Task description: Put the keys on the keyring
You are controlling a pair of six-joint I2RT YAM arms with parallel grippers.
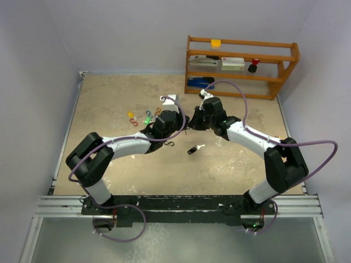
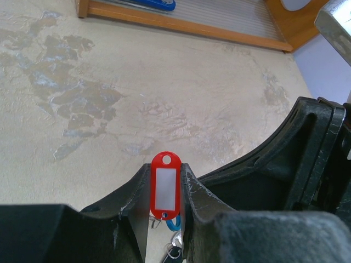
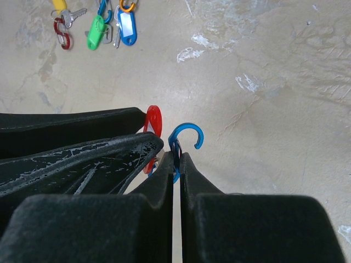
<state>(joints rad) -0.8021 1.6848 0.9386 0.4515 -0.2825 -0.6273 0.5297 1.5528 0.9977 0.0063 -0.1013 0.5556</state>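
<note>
1. Shelving of wood (image 1: pixel 242 44) stands at the back right of the bench (image 1: pixel 230 170). A yellow item (image 1: pixel 216 43) lies on its top level. A grey-white item (image 1: pixel 203 60), a white box (image 1: pixel 232 63) and a red-and-black item (image 1: pixel 254 66) sit on the middle level, and a blue item (image 1: pixel 198 82) on the lowest.
2. The left jaws pinch the red-tagged key (image 2: pixel 165 185) by its plastic tag, held upright above the bench near its middle.
3. The right jaws are pressed together on the stem of a blue hook-shaped clip (image 3: pixel 174 143), just beside the red tag.
4. The top view shows the black fob (image 1: pixel 192 150) lying alone on the bench in front of both jaws, with a black clip (image 1: pixel 170 143) near it to the left.
5. The right wrist view shows the loose group clearly: the green-tagged key (image 3: pixel 97 25), the blue-tagged key (image 3: pixel 126 25) and the yellow-tagged key (image 3: pixel 60 5) lie close together on the bench. A red clip (image 3: pixel 62 33) and an orange clip (image 3: pixel 127 5) are among them.
6. Both wrist views show silver metal and a bit of blue hanging under the red tag. I cannot tell whether they are linked.
</note>
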